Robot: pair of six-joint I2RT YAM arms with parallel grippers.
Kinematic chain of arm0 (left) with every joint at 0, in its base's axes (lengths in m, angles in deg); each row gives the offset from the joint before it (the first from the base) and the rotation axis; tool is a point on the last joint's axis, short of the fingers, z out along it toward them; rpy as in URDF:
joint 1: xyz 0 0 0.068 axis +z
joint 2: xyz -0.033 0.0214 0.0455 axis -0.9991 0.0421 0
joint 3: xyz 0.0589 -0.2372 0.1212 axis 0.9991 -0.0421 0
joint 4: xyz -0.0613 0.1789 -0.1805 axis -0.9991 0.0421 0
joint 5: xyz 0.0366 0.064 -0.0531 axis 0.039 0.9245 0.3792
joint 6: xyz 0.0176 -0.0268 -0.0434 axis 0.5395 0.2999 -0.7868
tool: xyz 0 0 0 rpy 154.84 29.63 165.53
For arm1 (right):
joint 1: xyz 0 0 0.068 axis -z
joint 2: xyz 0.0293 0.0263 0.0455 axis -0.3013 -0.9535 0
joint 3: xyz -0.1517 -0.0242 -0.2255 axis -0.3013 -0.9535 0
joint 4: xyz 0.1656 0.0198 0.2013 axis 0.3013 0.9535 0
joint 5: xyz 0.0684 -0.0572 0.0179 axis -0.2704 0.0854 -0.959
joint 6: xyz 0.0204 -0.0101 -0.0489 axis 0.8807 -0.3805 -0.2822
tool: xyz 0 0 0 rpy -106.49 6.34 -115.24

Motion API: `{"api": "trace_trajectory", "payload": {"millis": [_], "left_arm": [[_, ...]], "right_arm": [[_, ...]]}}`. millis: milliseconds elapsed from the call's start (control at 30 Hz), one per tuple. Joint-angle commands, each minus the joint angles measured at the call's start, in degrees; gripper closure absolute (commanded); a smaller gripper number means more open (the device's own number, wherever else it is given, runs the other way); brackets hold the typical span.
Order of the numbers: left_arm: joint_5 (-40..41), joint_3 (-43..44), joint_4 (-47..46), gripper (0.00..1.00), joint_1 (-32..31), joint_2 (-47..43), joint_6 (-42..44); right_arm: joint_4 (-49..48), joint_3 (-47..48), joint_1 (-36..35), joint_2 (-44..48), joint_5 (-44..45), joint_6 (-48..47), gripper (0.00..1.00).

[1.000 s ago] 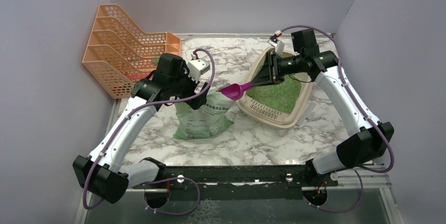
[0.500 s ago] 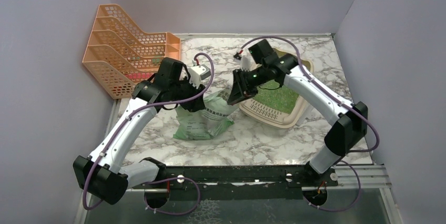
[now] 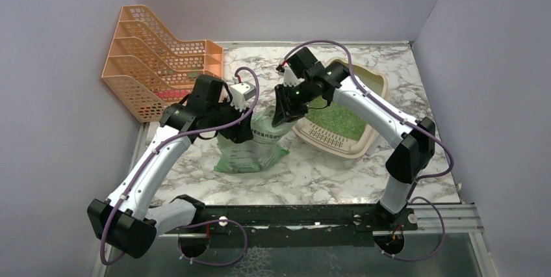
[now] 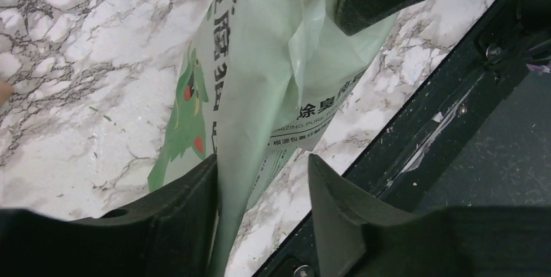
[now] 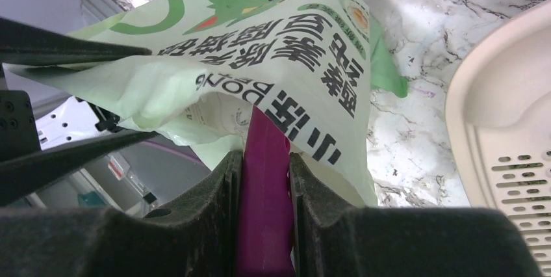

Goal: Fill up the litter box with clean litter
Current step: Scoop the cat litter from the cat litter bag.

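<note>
The beige litter box (image 3: 375, 85) sits at the back right with green litter (image 3: 338, 119) spread in it; its slotted lip also shows in the right wrist view (image 5: 513, 173). The green litter bag (image 3: 250, 150) stands mid-table. My right gripper (image 3: 284, 111) is shut on the magenta scoop (image 5: 263, 192), and the scoop's head is hidden inside the bag's mouth (image 5: 279, 62). My left gripper (image 3: 242, 127) is at the bag's top. In the left wrist view its jaws (image 4: 260, 163) stand apart, with a fold of the bag (image 4: 260, 62) lying against the left finger.
The orange mesh file rack (image 3: 149, 56) stands at the back left. A black rail (image 3: 292, 215) runs along the table's near edge. Purple walls close in the left, back and right sides.
My right arm has swung left from over the litter box to the bag, carrying the scoop into the bag's mouth. The left arm has barely moved.
</note>
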Motion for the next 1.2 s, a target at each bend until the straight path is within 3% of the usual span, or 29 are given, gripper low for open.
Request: {"api": "trace_trajectory", "payload": {"millis": [0, 200, 333, 500, 700, 833, 967, 1167], "left_arm": [[2.45, -2.02, -0.58, 0.40, 0.18, -1.60, -3.86], [7.43, -3.61, -2.26, 0.36, 0.17, -4.15, -8.59], [15.88, -4.20, -5.80, 0.21, 0.19, -8.05, -12.97], [25.82, -4.56, -9.32, 0.02, 0.19, -13.81, -16.82], [37.01, -8.18, -9.03, 0.01, 0.19, -18.93, -26.35], [37.15, -10.70, -8.63, 0.01, 0.17, -22.03, -32.55], [34.61, -13.20, -8.55, 0.01, 0.19, -25.02, -35.33], [27.27, -17.50, -8.45, 0.02, 0.18, -26.92, -36.18]], "right_arm": [[7.00, 3.16, -1.24, -4.27, 5.65, -2.67, 0.99], [13.16, 8.51, -7.74, -14.20, 4.67, -7.56, 0.99], [11.63, 11.57, -8.85, -16.87, 2.91, -7.40, 0.99], [12.21, 16.67, -8.64, -15.87, 7.34, -6.25, 0.99], [20.22, 24.00, -7.39, -15.51, 17.70, -5.97, 0.99], [21.76, 22.56, -7.09, -14.42, 19.25, -6.44, 0.99], [18.20, 17.71, -7.09, -12.97, 14.22, -7.78, 0.99], [17.91, 17.97, -7.09, -15.36, 8.61, -9.90, 0.99]]}}
